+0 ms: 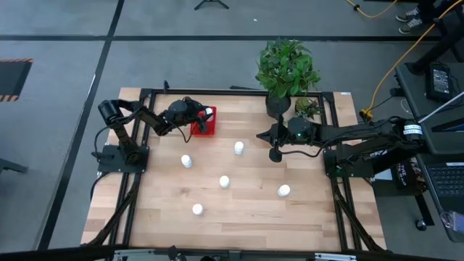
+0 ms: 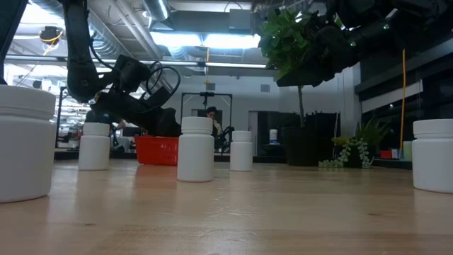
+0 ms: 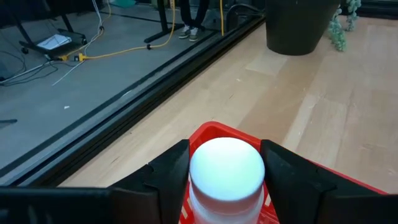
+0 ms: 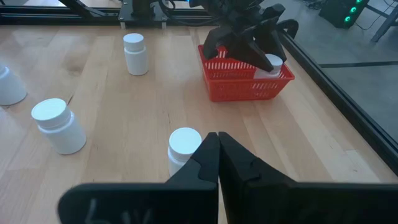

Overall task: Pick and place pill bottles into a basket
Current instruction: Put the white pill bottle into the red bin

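Note:
The red basket (image 1: 201, 129) stands at the back left of the table. My left gripper (image 1: 206, 117) reaches into it, open, its fingers (image 3: 166, 177) close on either side of a white pill bottle (image 3: 227, 169) that stands in the basket (image 3: 208, 129). The right wrist view shows that bottle (image 4: 272, 63) inside the basket (image 4: 245, 84). Several more pill bottles (image 1: 238, 148) stand about the table's middle and front. My right gripper (image 1: 275, 153) hangs shut near the back right, above bare table.
A dark plant pot (image 1: 278, 103) with a leafy plant stands at the back, right of centre, beside my right arm. A small trailing plant (image 1: 308, 109) lies next to it. A black frame rail (image 3: 143, 102) borders the table behind the basket.

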Controlling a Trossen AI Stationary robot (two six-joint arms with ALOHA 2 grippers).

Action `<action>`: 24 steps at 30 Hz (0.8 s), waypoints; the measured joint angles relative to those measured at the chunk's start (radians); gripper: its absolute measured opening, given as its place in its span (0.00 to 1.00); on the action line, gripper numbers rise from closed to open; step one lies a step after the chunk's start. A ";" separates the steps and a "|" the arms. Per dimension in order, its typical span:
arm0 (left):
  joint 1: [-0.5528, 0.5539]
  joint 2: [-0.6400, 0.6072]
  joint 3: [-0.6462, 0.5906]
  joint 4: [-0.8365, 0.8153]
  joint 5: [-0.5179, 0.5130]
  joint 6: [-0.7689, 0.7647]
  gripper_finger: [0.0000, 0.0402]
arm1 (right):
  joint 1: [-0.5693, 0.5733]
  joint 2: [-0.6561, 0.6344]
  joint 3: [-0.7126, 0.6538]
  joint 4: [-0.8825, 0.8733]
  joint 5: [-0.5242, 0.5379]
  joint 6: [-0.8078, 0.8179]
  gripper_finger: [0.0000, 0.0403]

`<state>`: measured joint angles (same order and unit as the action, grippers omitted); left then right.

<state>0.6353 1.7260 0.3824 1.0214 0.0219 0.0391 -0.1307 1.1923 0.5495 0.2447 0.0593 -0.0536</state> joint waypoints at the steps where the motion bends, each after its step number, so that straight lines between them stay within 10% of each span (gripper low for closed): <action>1: 0.000 0.000 0.000 0.000 0.000 0.000 0.47 | 0.000 0.000 0.000 0.000 0.000 0.000 0.00; 24: 0.000 -0.017 0.000 0.066 0.004 0.033 0.47 | 0.000 0.000 0.000 0.000 0.000 -0.016 0.02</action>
<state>0.6353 1.7094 0.3824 1.0874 0.0255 0.0726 -0.1307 1.1923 0.5495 0.2447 0.0593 -0.0696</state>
